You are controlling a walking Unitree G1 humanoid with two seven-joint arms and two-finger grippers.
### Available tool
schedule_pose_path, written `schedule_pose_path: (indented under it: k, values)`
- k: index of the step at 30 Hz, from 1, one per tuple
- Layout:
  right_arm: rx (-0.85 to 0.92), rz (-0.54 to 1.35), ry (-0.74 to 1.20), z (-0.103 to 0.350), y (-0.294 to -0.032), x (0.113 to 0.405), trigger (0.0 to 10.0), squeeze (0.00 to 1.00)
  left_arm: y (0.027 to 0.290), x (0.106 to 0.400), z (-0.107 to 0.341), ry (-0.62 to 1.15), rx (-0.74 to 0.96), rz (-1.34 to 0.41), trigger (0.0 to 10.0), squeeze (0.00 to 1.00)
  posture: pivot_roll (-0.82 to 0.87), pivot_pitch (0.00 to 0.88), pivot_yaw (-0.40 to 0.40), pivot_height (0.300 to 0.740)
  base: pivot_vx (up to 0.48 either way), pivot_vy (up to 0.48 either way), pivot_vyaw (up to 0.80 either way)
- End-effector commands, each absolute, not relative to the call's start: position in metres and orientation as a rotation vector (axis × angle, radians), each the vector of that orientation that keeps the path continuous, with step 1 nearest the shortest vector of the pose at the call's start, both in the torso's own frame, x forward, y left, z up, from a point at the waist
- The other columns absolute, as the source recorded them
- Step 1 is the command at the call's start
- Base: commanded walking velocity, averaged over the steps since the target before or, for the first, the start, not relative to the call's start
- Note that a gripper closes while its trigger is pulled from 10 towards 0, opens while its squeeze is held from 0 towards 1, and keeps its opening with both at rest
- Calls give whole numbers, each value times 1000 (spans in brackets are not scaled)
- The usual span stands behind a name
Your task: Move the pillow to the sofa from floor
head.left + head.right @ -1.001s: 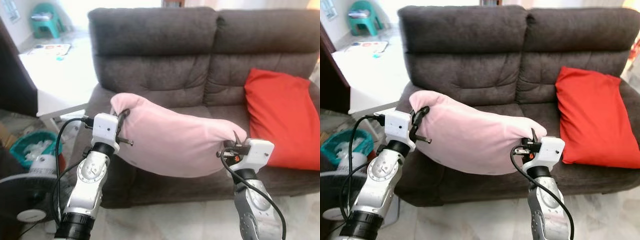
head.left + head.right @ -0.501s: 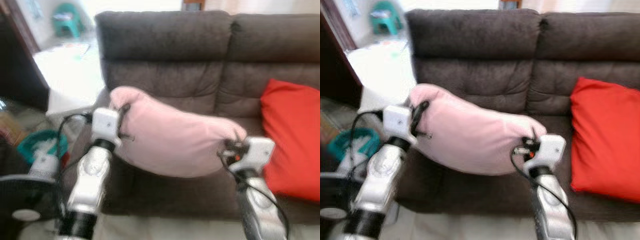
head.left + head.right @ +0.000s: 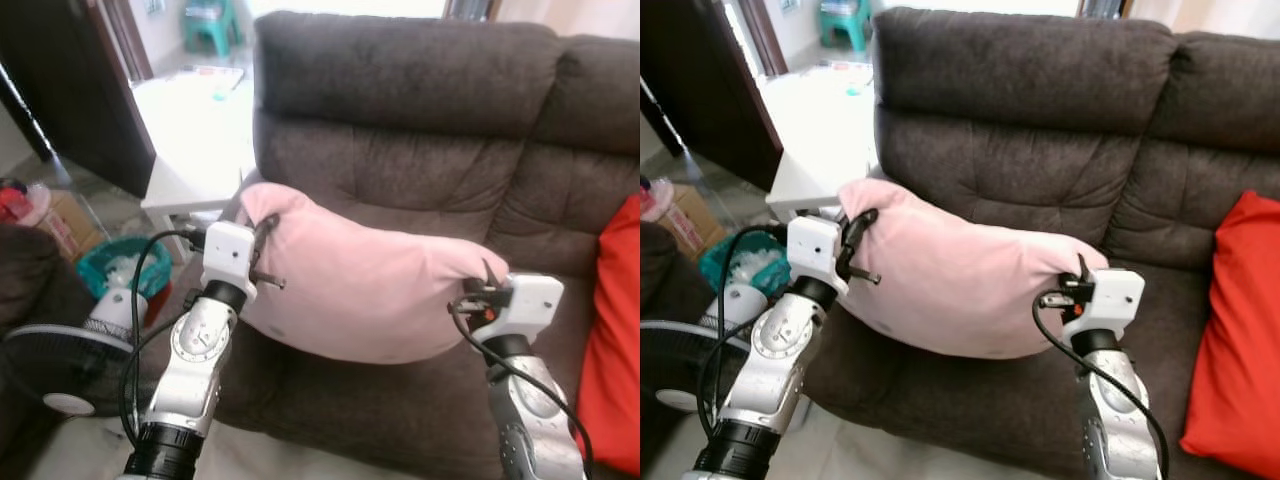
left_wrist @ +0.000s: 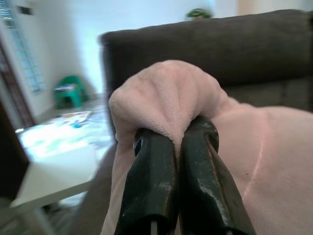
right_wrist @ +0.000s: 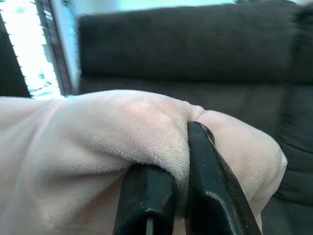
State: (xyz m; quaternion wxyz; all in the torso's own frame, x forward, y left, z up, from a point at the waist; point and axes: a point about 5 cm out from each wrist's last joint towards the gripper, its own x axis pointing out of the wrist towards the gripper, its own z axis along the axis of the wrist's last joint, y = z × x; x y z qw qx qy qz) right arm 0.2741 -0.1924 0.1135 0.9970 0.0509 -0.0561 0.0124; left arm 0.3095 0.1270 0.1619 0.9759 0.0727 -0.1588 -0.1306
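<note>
Two silver metal arms end in boxy white wrist housings. The left gripper (image 3: 262,232) and the right gripper (image 3: 489,274) each carry long, glossy black jaws. Black cables loop along both forearms, and the left arm has a black knurled collar near its base.

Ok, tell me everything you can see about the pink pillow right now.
The soft pale pink plush pillow is long and plump, with a fleecy, faintly creased cover. It hangs in the air in front of the dark brown fabric sofa, above its seat, sagging in the middle. The left end effector pinches one bunched corner and the right end effector pinches the other; both are shut on the fabric.
</note>
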Motion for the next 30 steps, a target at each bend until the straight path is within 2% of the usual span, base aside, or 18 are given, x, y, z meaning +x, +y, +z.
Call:
schedule_pose_path:
  k: [1, 15, 30]
  values:
    - [106, 72, -167, 125, -182, 277, 10000, 0, 129, 309, 175, -384, 146, -253, 10000, 0, 42, 14, -12, 740, 0, 0, 794]
    - [114, 55, -138, 119, -182, 278, 10000, 0, 128, 308, 173, -376, 153, -263, 10000, 0, 44, 18, -14, 740, 0, 0, 49]
    - [82, 58, -118, 116, -181, 279, 10000, 0, 128, 308, 172, -370, 153, -264, 10000, 0, 45, 26, -17, 740, 259, 0, 0]
